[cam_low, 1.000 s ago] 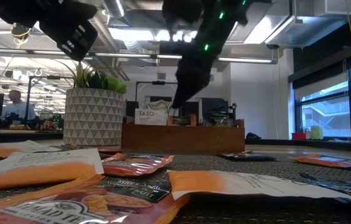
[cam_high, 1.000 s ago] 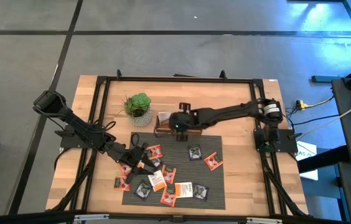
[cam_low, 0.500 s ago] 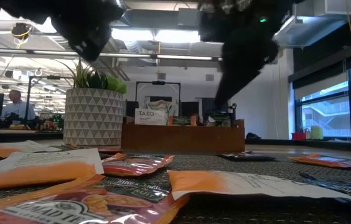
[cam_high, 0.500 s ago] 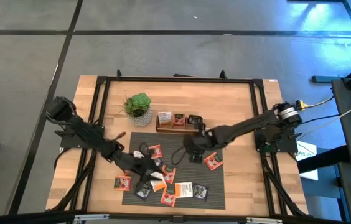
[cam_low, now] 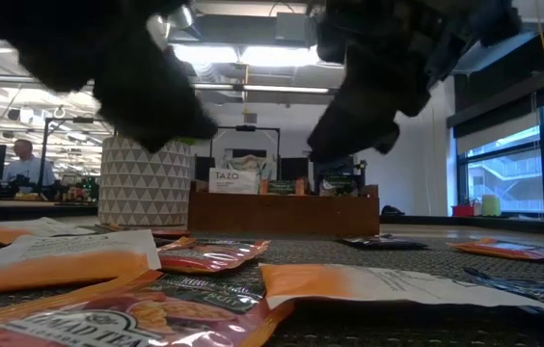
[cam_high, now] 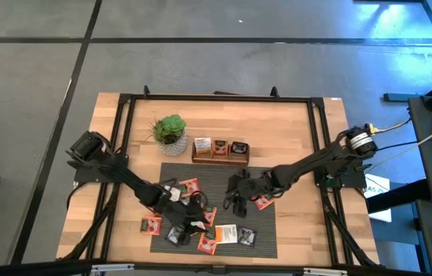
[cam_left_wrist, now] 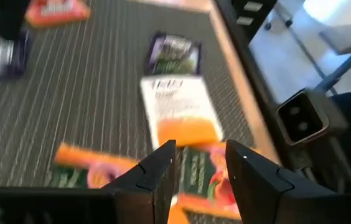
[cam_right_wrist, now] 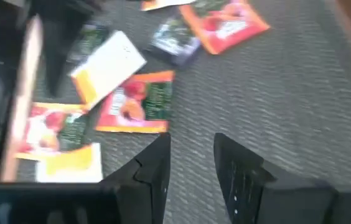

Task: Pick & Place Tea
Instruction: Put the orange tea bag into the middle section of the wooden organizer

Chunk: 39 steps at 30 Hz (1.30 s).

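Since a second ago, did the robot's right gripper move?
Yes. In the high view the right gripper was over the wooden tray; now it has come away from the tray, nearer the table's front edge, over the mat.

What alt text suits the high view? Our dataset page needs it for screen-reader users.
Two dark robot arms reach over a grey mat strewn with tea sachets on a wooden table: left gripper and right gripper, both open. Behind the mat stand a potted plant and a wooden tray.
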Available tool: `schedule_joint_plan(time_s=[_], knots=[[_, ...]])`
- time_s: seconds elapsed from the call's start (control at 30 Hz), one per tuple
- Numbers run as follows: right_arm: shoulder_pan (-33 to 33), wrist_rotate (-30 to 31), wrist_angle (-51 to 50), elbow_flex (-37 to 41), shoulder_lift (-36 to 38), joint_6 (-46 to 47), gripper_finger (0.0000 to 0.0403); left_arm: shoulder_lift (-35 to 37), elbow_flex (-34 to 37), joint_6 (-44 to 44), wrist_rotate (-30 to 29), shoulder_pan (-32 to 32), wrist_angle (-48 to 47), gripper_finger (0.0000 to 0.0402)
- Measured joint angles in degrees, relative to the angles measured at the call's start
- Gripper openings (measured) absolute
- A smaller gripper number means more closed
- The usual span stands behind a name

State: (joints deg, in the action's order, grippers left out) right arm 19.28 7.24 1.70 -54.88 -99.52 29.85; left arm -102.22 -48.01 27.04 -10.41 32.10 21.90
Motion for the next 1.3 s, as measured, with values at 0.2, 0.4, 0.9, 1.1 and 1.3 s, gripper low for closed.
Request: schedule_joint_plan(time_s=[0.2, 0.4, 0.9, 1.1, 1.3], knots=[[0.01, -4.82, 8.69, -0.34, -5.74, 0.01, 0.0124, -1.45, 0.04, 5.69, -2.20, 0.00, -6.80, 0.0136], [-0.34, -4.09, 8.92, -2.61, -9.46, 5.43, 0.0124, -4.40, -0.02, 7.39, -1.25, 0.00, -6.35, 0.0136], [-1.02, -7.47, 9.26, -6.88, -16.13, 16.39, 0.0124, -5.44, -0.13, 7.77, -1.23, 0.04, -6.42, 0.0136], [-1.06, -9.00, 8.90, -6.88, -16.13, 16.28, 0.0124, -5.48, -0.08, 7.16, -2.11, 0.07, -6.50, 0.0136], [-1.37, -8.98, 8.16, -6.88, -16.13, 16.42, 0.0124, -5.50, -0.04, 6.71, -3.20, 0.11, -6.58, 0.0136]])
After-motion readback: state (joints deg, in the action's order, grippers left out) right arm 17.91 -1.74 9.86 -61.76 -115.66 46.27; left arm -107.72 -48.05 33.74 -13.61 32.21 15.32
